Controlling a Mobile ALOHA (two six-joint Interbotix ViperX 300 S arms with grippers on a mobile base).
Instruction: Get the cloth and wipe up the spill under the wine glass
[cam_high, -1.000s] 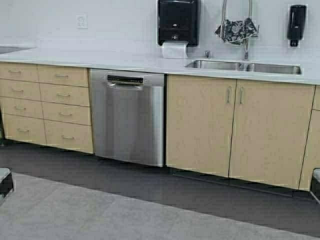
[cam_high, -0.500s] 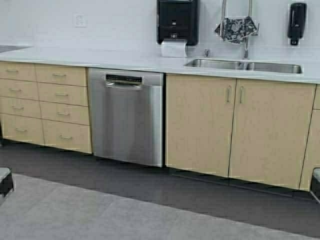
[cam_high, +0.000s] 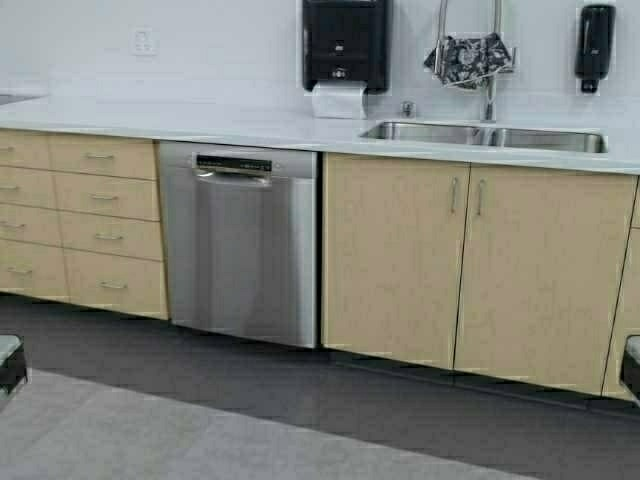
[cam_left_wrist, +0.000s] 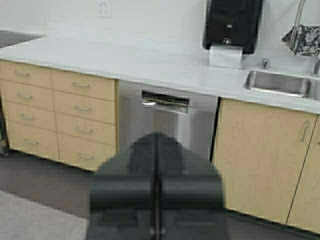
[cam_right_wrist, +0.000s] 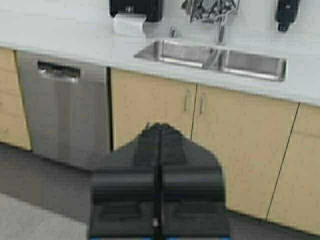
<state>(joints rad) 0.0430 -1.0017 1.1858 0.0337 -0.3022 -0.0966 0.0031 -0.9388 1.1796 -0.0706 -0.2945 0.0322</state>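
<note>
Counter (cam_high: 200, 120) long, white, over cabinets. One dishwasher (cam_high: 240, 250), left of sink (cam_high: 485, 133). Sink: two basins. One towel dispenser (cam_high: 345, 45) on wall, left of sink. One cloth (cam_high: 468, 58): dark, white floral pattern, draped over faucet (cam_high: 490, 95) above sink. Left gripper (cam_left_wrist: 156, 200), right gripper (cam_right_wrist: 159, 192): both raised, well apart from sink, fingers pressed together, nothing between.

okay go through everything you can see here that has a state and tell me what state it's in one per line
cloth: draped over the faucet, hanging, not yet picked up
dishwasher: door closed
sink cabinet doors: closed
drawers: all pushed in
paper towel dispenser: white sheet hanging out below
sink: no water running
left claw: shut, empty
right claw: shut, empty
</note>
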